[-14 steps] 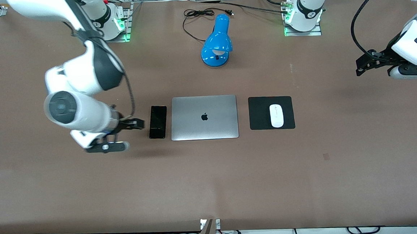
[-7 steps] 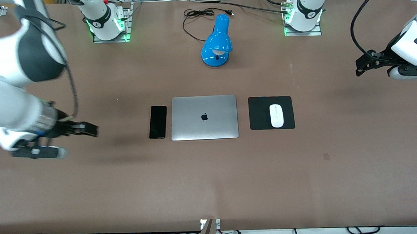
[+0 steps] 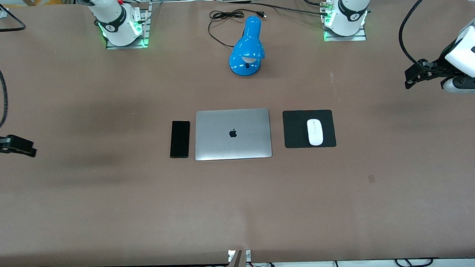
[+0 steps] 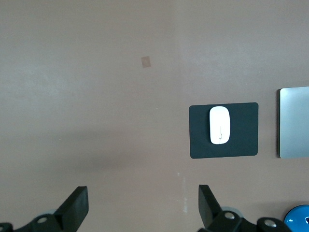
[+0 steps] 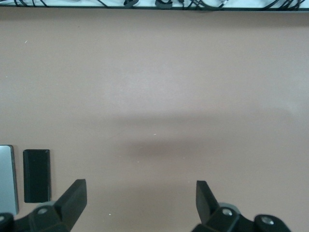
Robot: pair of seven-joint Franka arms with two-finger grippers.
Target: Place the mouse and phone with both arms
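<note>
Placement done: mouse (image 3: 315, 131) on mat (image 3: 295, 130), phone (image 3: 179, 139) beside laptop (image 3: 232, 134); left gripper (image 4: 140, 208) and right gripper (image 5: 137, 203) spread wide, empty, over bare table; next, parking only.

the right hand (image 3: 13, 146) is pulling away from the phone (image 3: 179, 139), empty and spread wide, now out over the surface (image 3: 102, 208) at the right arm's end. the left hand (image 3: 413, 77) is holding still.
</note>
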